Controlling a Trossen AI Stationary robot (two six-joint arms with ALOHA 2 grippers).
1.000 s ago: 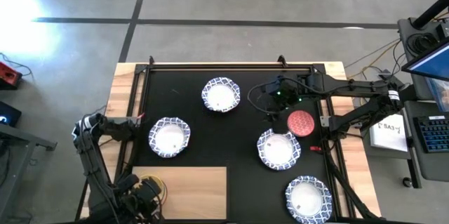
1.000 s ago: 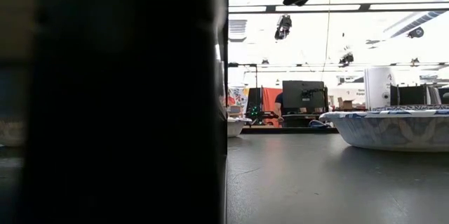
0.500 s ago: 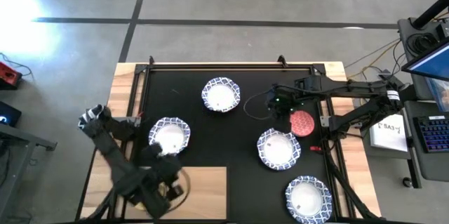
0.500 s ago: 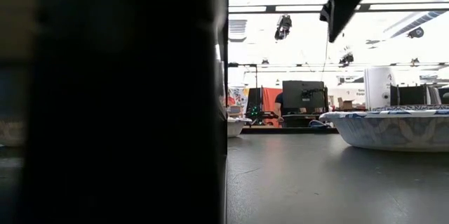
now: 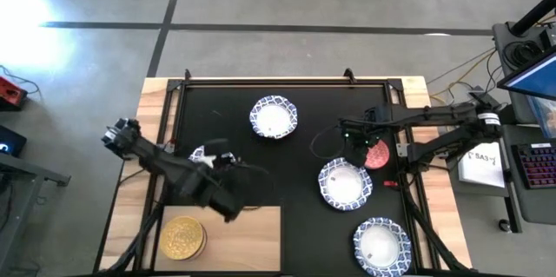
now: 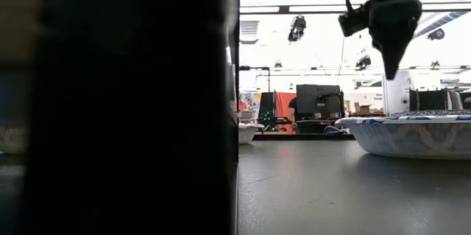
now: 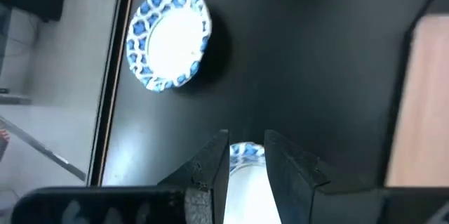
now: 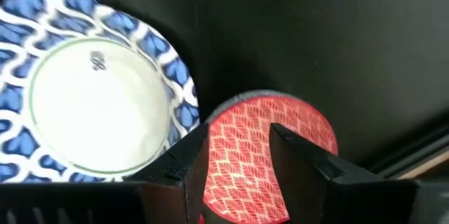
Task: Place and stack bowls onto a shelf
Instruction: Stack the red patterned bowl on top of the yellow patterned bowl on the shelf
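Bowls awaited stacking: right tool [image 8: 237, 155], fingers parted, hovered over the red-pink bowl [image 8: 266, 155]; next, descend and grip its rim. Left tool [image 7: 245, 164] was likewise parted.

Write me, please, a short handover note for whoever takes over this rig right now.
Left gripper: open, empty, over the patterned bowl beside the shelf.
Right gripper: open, above the red-pink bowl, not gripping.
Done: golden yellow bowl sits on the shelf.
Left: four white blue-rimmed bowls and the red-pink bowl are on the black mat, among them one toward the far edge. No other small bowls are in view.
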